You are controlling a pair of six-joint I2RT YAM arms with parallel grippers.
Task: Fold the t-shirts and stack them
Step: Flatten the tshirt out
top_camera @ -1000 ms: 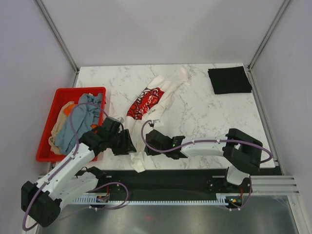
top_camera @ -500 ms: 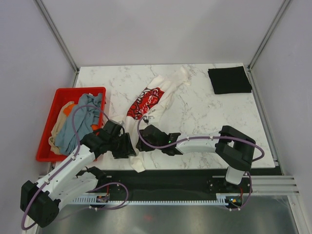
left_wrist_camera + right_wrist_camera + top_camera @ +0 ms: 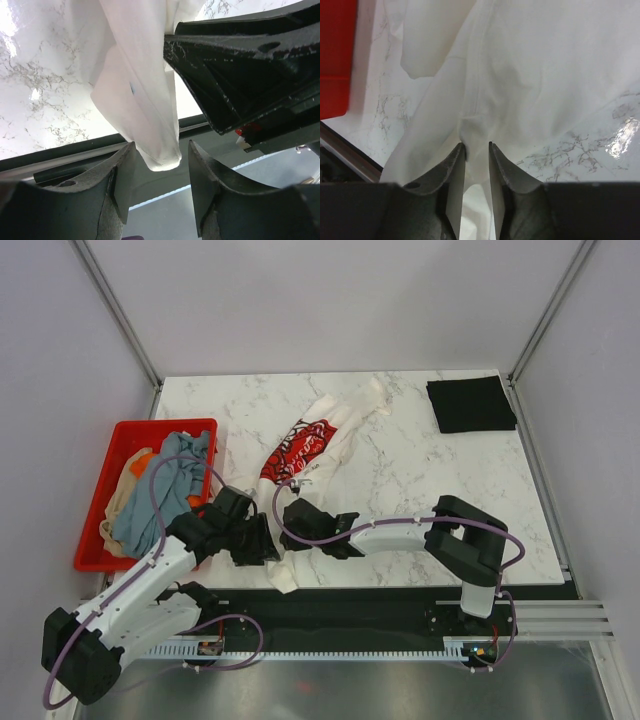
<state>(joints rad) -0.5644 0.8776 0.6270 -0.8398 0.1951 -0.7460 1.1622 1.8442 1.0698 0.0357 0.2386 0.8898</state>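
Currently the cream-white cloth t-shirt with red print [image 3: 305,445] stretches toward seven o'clock, its hem corner inside the open-jawed left gripper [image 3: 161,150]; whether the narrowed right gripper [image 3: 476,146] holds cloth is unclear.

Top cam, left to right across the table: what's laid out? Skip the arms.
Red plastic crate → crumpled cream-white t-shirt with a red chest print → folded black t-shirt at the far right corner.

Five shirts: one white shirt [image 3: 335,430], one black shirt [image 3: 470,404], three bundled shirts [image 3: 165,490] in one crate [image 3: 150,425]; one table [image 3: 420,475]; two arms [image 3: 150,575].
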